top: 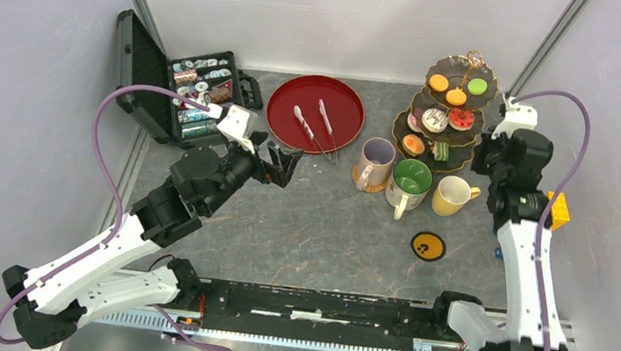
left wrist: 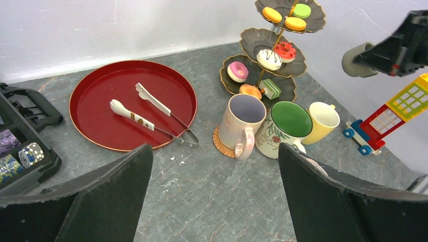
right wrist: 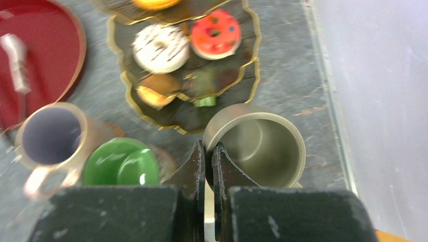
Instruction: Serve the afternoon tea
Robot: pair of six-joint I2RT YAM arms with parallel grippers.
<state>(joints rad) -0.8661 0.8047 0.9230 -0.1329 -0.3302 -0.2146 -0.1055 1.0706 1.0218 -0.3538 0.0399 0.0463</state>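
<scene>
My right gripper [right wrist: 208, 149] is shut on the rim of the small grey mug [right wrist: 255, 146], one finger inside and one outside. It holds the mug off the table just right of the dark three-tier stand [top: 451, 112]. The left wrist view also shows the grey mug [left wrist: 357, 60], held up in the air. Toy cakes [left wrist: 268, 58] fill all three tiers. Before the stand are the beige mug [top: 376, 161], the green-lined mug [top: 410, 182] and the yellow mug [top: 450, 194]. My left gripper [top: 286, 162] hangs open and holds nothing, in front of the red tray.
The round red tray [top: 350, 109] at the back holds one pair of tongs [top: 314, 127]. An open black case [top: 184, 90] sits at the back left. A black-and-yellow coaster [top: 428, 246] lies near the yellow mug. A toy brick vehicle [left wrist: 393, 116] stands by the right wall.
</scene>
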